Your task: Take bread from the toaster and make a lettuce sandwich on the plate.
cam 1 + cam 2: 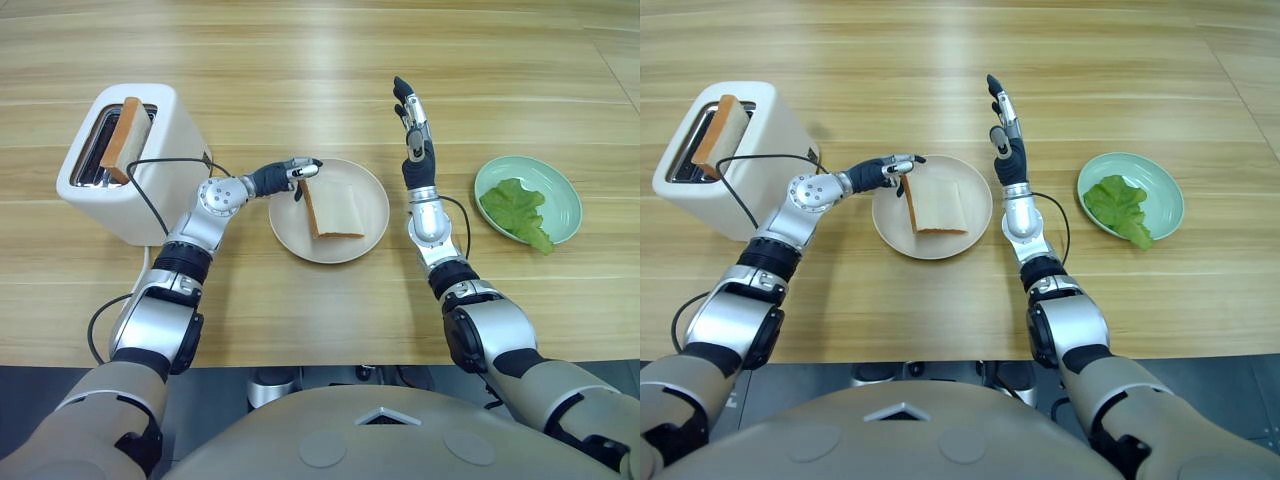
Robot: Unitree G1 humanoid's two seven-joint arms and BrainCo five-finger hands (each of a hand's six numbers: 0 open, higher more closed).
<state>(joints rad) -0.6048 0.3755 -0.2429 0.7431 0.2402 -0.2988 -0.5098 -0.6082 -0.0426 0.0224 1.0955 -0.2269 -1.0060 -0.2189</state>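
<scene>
A white toaster [135, 190] stands at the left with one bread slice [122, 138] sticking up from a slot. On the beige plate [298, 243] in the middle lies a second bread slice [334, 208]. My left hand [288, 176] is at the plate's left rim, its fingers pinched around the slice's far-left corner. My right hand [413, 128] is held upright just right of the plate, fingers straight and holding nothing. A lettuce leaf [517, 208] lies on a green plate [566, 192] at the right.
My arm's black cable [150, 205] runs past my left forearm toward the table's front edge. Bare wooden tabletop [330, 70] stretches behind the plates and along the front.
</scene>
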